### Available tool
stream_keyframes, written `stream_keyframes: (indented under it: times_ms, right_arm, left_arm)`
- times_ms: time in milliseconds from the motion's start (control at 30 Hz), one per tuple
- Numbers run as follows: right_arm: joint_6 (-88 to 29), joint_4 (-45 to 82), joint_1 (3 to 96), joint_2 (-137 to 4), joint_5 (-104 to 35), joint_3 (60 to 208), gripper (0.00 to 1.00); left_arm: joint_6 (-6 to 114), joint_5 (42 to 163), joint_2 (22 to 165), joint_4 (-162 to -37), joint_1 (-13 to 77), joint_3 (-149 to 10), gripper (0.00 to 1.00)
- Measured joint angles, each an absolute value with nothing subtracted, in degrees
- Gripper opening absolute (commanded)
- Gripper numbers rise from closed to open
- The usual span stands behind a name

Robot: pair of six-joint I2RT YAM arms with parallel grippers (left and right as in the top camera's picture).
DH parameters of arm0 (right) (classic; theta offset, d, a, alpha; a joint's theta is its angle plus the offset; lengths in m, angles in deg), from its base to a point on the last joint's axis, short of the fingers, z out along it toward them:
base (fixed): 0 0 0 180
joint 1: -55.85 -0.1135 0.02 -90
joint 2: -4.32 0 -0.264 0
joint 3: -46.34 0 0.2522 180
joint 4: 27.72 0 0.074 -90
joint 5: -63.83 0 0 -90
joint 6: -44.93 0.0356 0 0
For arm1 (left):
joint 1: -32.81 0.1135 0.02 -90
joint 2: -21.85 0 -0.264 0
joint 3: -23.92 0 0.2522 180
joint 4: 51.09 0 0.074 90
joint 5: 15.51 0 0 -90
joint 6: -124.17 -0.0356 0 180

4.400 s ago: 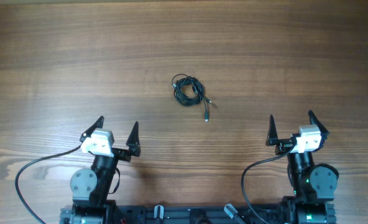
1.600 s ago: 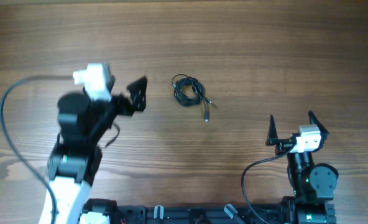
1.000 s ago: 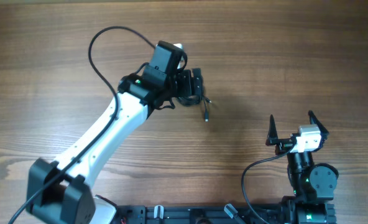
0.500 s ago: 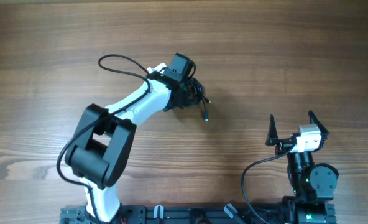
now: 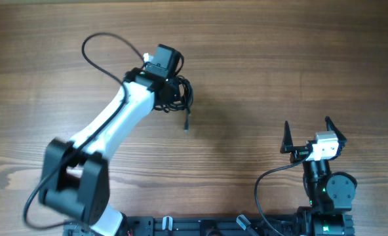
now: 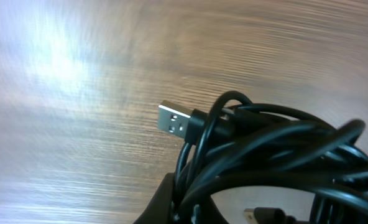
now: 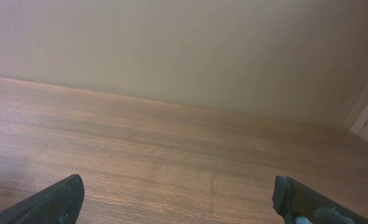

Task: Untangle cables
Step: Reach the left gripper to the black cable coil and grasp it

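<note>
White left arm [image 5: 112,124], black joints, looping black wire [image 5: 96,42]; at four o'clock, black right arm [image 5: 329,187], green light [image 5: 324,192], white-bodied tool [image 5: 307,124], pointed black fingers [image 5: 287,136].

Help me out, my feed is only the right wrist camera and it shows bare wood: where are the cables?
Observer: The cables sit in one bunched knot near the middle of the table, slightly toward the left arm's side.
Operator: Is anything holding them?
Observer: The left gripper is on the knot and looks closed on it.
Operator: Any free end I could take?
Observer: One plug end trails out of the knot toward the robot base.
</note>
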State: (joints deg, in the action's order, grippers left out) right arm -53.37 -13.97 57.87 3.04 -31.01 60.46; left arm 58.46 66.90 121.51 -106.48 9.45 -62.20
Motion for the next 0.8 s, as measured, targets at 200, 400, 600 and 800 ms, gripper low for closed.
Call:
stream_keyframes:
  times_ms: [200, 400, 600, 800]
  right_arm:
    - [-53.3, -14.0, 57.9, 3.1, -31.0, 60.5, 1.00]
    - [-40.1, -14.7, 57.9, 3.1, -36.9, 60.5, 1.00]
    - [18.0, -15.4, 57.9, 2.7, -48.3, 60.5, 1.00]
    - [26.0, -15.6, 57.9, -3.2, -54.9, 60.5, 1.00]
  left_arm:
    - [34.2, 68.8, 118.5, -112.1, 9.4, -62.2, 1.00]
    - [56.4, 69.0, 118.5, -112.2, 10.1, -62.2, 0.77]
    - [81.5, 70.1, 118.8, -106.2, 10.0, -54.7, 0.45]
    - [87.9, 70.3, 120.4, -95.6, 8.0, -46.3, 0.22]
